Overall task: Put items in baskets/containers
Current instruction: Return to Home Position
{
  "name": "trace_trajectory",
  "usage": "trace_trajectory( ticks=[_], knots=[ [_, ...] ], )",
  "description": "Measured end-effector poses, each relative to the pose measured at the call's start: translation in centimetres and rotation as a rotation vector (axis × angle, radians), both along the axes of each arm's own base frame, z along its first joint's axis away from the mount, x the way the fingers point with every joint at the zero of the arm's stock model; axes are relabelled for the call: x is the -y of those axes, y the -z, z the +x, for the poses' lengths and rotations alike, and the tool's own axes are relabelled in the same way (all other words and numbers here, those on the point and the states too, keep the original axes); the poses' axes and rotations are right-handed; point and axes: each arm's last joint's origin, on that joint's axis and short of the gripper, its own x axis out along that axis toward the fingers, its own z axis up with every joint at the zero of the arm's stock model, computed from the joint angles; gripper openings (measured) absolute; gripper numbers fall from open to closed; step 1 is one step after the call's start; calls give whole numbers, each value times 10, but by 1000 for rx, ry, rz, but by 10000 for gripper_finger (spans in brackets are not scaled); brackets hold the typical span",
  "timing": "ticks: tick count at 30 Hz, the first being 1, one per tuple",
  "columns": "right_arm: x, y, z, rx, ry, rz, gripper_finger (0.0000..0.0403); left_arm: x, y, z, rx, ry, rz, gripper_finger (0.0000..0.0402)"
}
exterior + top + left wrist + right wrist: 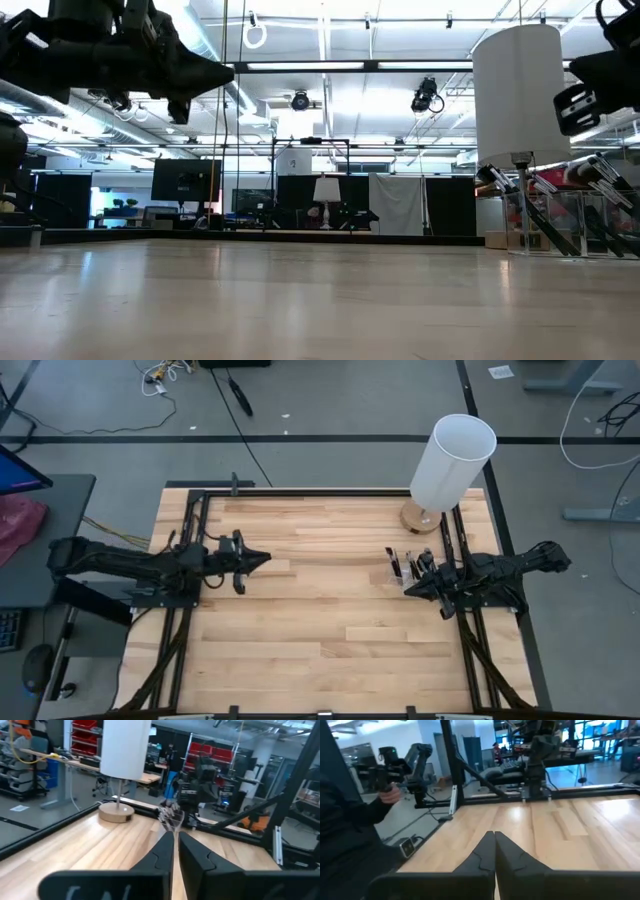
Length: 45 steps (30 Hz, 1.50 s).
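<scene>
Several thin dark brushes (404,566) stand leaning in a small clear holder (548,222) on the table's right side, close to the lamp base; the left wrist view shows them far off (170,816). My right gripper (408,589) is shut and level just on the near side of the holder, with nothing between its fingers (494,836). My left gripper (264,558) hangs level above the table's left half, pointing toward the right edge. Its fingers (175,840) are drawn together on nothing, far from the brushes.
A tall white cylinder (452,460) on a round wooden base (421,517) stands at the far right, just behind the holder. Black frame rails (462,550) run along the table's edges. A person's dark sleeve and hand (390,795) show beyond the table. Bare wood lies in the middle.
</scene>
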Motion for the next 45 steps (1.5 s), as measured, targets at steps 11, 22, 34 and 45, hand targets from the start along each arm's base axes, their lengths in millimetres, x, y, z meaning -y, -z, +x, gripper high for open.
trace_trajectory(
  ticks=[11, 22, 34, 45],
  knots=[
    [8, 0, 2, 13, 129, -67, 0, -6, -3, -27, -64, -2, 43, 3],
    [8, 2, 4, -18, 125, -35, 20, -6, -4, -52, -33, 76, 126, 2],
    [8, 1, 4, -18, 126, -30, 25, -1, 31, -59, 10, 11, 100, 1],
    [8, 1, 4, -18, 126, -30, 25, 10, 40, -59, -94, 0, 126, 9]
  ],
)
